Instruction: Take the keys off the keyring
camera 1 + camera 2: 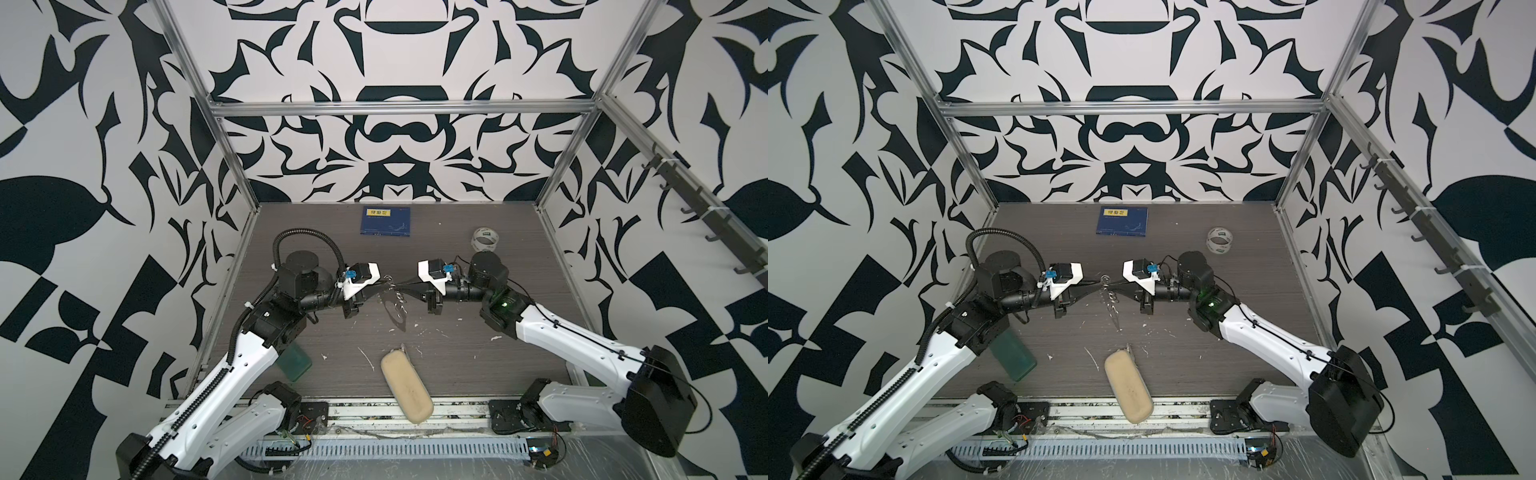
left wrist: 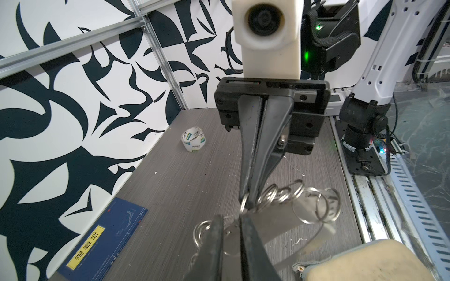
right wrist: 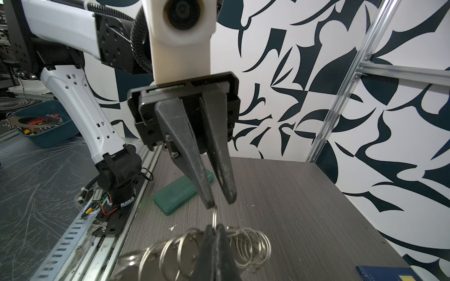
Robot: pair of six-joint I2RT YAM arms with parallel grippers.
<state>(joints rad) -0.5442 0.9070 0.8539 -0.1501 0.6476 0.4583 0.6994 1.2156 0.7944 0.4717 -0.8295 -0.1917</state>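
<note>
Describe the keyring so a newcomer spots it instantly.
Start at the dark wood-grain table and go to its middle, where the left gripper and right gripper nearly meet tip to tip. The keyring dangles there: a string of shiny wire rings, lifted, while the beige pouch nearby lies flat.

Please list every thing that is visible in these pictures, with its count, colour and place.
table: one, grey, under everything.
keyring: one, silvery, in the air above the middle.
book: one, dark blue, back edge.
tape roll: one, clear with print, back right.
case: one, green, front left.
pouch: one, beige, front edge.
flecks: many, white, scattered.
right end effector: one, black, shut on the keyring.
left end effector: one, black, jaws narrowly apart at the keyring.
</note>
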